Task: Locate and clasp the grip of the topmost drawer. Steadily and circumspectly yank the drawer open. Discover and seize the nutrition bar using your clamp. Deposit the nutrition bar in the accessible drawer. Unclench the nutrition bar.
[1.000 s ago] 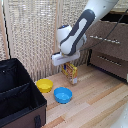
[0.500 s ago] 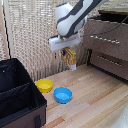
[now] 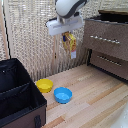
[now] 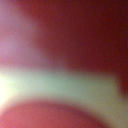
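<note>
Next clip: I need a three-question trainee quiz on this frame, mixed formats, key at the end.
1. True or false: the nutrition bar lies on the floor beside the bowls.
2. Multiple choice: which bowl sits nearer the black bin in the exterior view? A) the yellow bowl B) the blue bowl C) a green bowl
3. Fill in: the gripper hangs to the exterior view's ____ of the dresser.

Key
1. False. The bar hangs in the gripper, well above the wooden floor.
2. A.
3. Left.

The wrist view is only a red and pale blur and settles nothing.
</note>
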Tool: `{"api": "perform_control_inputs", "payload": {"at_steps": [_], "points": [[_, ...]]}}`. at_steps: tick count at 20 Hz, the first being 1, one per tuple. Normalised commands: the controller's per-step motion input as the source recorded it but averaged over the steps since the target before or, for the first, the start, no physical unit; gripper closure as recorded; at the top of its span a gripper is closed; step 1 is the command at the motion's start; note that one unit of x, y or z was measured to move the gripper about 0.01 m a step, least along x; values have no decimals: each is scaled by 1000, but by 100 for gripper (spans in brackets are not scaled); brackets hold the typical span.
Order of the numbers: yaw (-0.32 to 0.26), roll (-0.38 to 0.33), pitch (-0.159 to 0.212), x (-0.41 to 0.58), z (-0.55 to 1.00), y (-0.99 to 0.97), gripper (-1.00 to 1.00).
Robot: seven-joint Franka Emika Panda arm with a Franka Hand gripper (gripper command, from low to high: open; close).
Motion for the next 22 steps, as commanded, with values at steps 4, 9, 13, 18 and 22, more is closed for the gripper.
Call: {"api": "perform_control_inputs", "payload": {"at_steps": [4,9,13,18,22], "points": [[-199,-11,37,211,1000,109,100],[-106,-7,103,475,977,-51,100],[0,0,143,661,790,-339,100],[0,0,176,586,707,-378,100],[0,0,215,517,623,-401,100]]}}
